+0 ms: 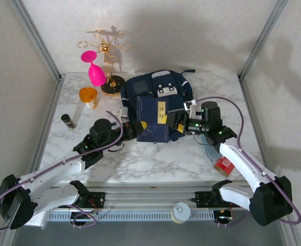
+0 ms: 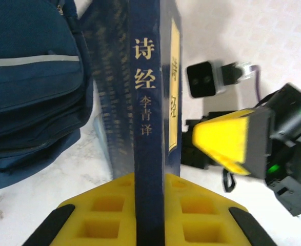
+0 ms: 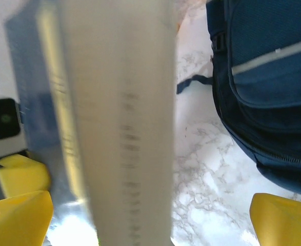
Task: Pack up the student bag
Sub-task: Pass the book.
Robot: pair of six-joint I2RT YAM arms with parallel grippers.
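The left gripper [image 2: 149,180] pinches the blue book [image 2: 149,102] by its spine. The right gripper [image 3: 151,201] is wide open, with its fingers off the book. The student bag [image 1: 158,87] lies at the far middle of the table [image 1: 140,164], just behind the book. Held by one thin pinch, the book may tip, slip and fall beside the bag.

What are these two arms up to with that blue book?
They are packing a school bag. The left gripper is clamped on the spine of a navy blue book, holding it at the near side of the student bag on the marble table. The right gripper sits at the book's opposite edge with its jaws wide open. The book is not in the bag yet.
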